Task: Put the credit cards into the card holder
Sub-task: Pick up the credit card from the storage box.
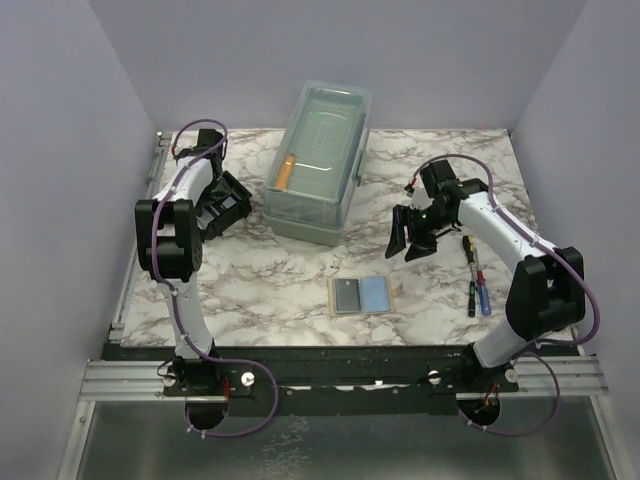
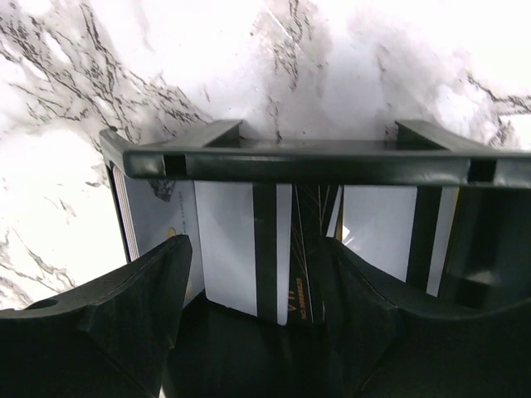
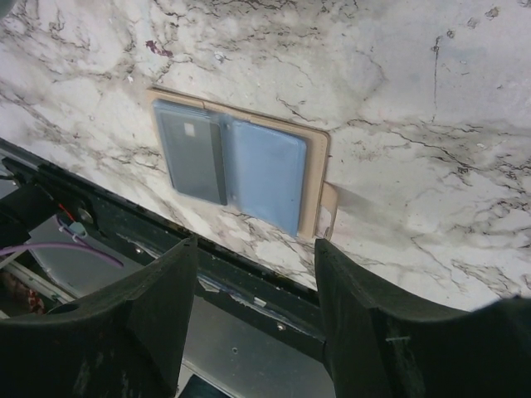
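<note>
The black card holder [image 1: 232, 198] stands at the table's left; in the left wrist view the card holder's [image 2: 315, 162] slots hold several upright cards. My left gripper [image 1: 212, 212] reaches into it, and the left gripper [image 2: 255, 249] has a finger on each side of the middle section, part open. Two credit cards lie flat side by side near the front middle: a dark grey card [image 1: 347, 296] [image 3: 192, 153] and a light blue card [image 1: 374, 294] [image 3: 265, 174]. My right gripper [image 1: 410, 240] [image 3: 255, 245] hangs open above the table, behind and right of them, empty.
The cards rest in a small open tan wallet. A large clear lidded box [image 1: 318, 160] with an orange item inside stands at the back middle. Screwdrivers [image 1: 476, 278] lie at the right. The black front rail [image 1: 340, 360] borders the table.
</note>
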{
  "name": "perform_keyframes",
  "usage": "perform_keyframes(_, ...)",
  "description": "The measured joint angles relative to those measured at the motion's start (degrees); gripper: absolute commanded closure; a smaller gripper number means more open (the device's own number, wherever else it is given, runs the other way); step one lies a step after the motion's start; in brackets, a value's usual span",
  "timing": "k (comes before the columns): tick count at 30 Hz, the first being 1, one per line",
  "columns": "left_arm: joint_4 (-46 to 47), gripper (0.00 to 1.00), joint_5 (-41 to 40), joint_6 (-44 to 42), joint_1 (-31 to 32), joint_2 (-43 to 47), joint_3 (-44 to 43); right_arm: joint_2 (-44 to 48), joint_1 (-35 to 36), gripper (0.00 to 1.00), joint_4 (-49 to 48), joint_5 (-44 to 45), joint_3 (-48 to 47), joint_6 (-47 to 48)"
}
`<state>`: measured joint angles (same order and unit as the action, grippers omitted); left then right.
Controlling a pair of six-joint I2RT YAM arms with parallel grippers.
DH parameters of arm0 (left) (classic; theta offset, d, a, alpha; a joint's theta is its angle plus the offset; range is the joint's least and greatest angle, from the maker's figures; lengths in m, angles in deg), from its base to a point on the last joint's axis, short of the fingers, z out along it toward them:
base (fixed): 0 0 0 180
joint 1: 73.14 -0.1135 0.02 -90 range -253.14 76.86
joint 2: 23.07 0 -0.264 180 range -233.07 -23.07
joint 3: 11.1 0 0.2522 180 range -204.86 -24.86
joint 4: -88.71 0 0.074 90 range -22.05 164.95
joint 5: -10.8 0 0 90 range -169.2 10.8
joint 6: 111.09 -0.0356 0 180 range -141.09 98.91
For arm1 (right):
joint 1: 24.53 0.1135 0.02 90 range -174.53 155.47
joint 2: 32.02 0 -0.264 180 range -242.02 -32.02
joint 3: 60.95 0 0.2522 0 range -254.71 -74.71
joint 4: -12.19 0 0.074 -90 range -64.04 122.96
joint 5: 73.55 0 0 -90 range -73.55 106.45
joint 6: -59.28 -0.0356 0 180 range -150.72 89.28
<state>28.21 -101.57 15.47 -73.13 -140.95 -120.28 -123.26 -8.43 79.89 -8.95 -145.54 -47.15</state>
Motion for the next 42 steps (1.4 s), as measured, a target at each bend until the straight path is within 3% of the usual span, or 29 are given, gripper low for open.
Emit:
perform_keyframes(7,-3.54,0.36,-1.25,-0.83,-0.92,-2.54,-4.24,-1.31,-0.48,0.39,0.31,-1.01,-0.59,0.00)
perform_keyframes(14,-6.97,0.22,-1.33,-1.36,-1.07,-1.51,-5.46,-2.27,-0.74,0.39,0.24,-2.71,-1.14,0.00)
perform_keyframes(22,-15.06,0.20,-2.51,0.28,-1.95,0.20,-7.74,-2.29,-0.74,0.40,0.22,-3.85,-1.11,0.00)
perform_keyframes(33,-23.19,0.25,-3.82,0.57,-2.58,-8.13,-12.92,-2.29,-0.74,0.40,0.22,-3.91,-1.09,0.02)
perform_keyframes(42,-24.74,0.37,-5.62,-0.02,-2.69,-8.26,-11.96,-2.29,-0.74,0.40,0.20,-4.04,-1.03,0.00)
